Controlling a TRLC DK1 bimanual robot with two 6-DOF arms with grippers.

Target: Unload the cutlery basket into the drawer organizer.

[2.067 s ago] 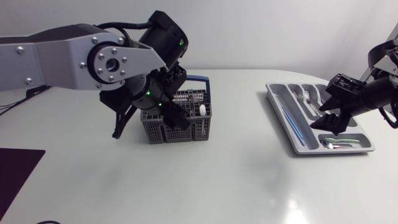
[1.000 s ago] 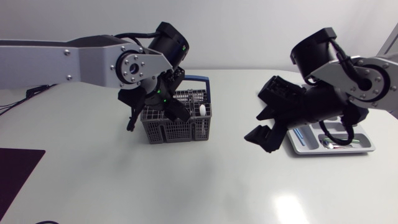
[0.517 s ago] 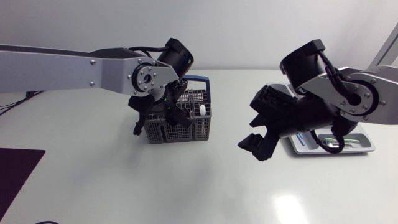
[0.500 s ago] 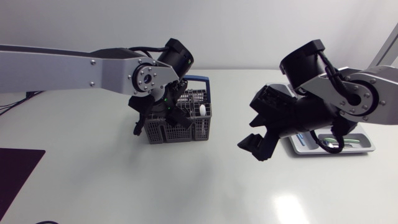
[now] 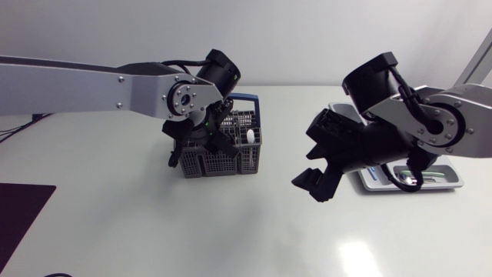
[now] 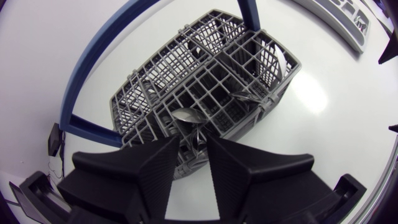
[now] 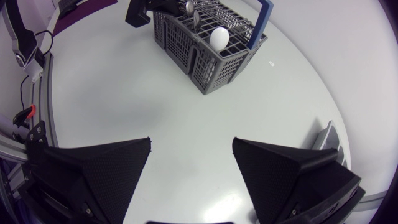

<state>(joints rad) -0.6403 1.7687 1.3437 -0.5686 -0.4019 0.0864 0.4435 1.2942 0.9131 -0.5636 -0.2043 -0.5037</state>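
The cutlery basket is a grey plastic mesh box split into small square compartments, with a blue hoop handle rising along its far side. It stands upright on the white table, left of the middle, open top upward. Seen from above, its long side runs across the table from left to right. The left gripper reaches down into the end of the basket nearest the left arm. Its fingers are well open, on both sides of the neck of a metal spoon without gripping it. That spoon stands on end, bowl up and handle down in its compartment. A white rounded utensil head sticks up from a compartment at the opposite end. The right gripper hangs over bare table between the basket and the drawer organizer, its fingers spread wide with nothing between them, aimed toward the basket. The organizer, a pale grey tray, lies at the right side of the table, largely hidden behind the right arm. Some metal cutlery shows in its near compartment.
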